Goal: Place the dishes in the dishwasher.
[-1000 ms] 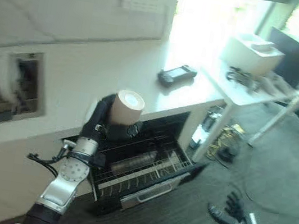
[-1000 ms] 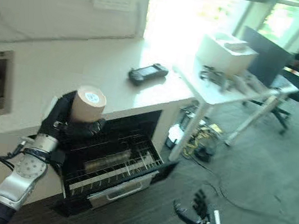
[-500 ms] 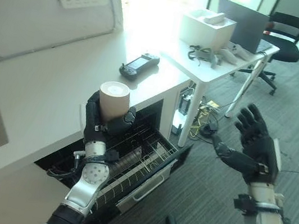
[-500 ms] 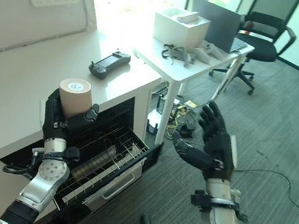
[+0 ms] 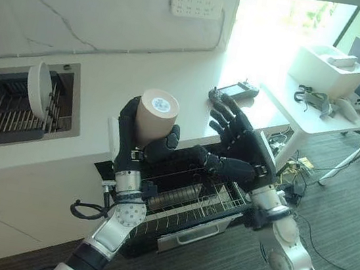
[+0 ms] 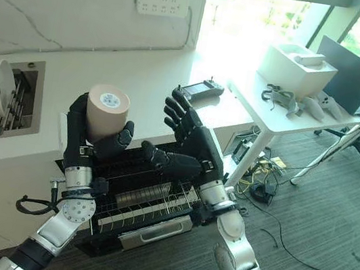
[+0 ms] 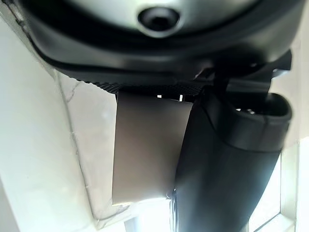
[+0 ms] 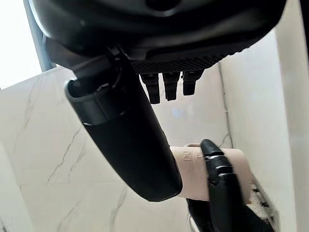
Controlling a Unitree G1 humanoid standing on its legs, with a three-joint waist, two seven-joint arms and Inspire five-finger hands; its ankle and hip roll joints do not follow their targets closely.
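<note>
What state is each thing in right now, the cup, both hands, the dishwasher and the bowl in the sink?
Cup: upside down, held in the air above the dishwasher.
Left hand: shut on the cup.
Right hand: open, fingers spread, close beside the cup.
Dishwasher: open, rack pulled out.
Bowl: standing on edge in the sink rack.
Handheld device: lying flat on the counter.
</note>
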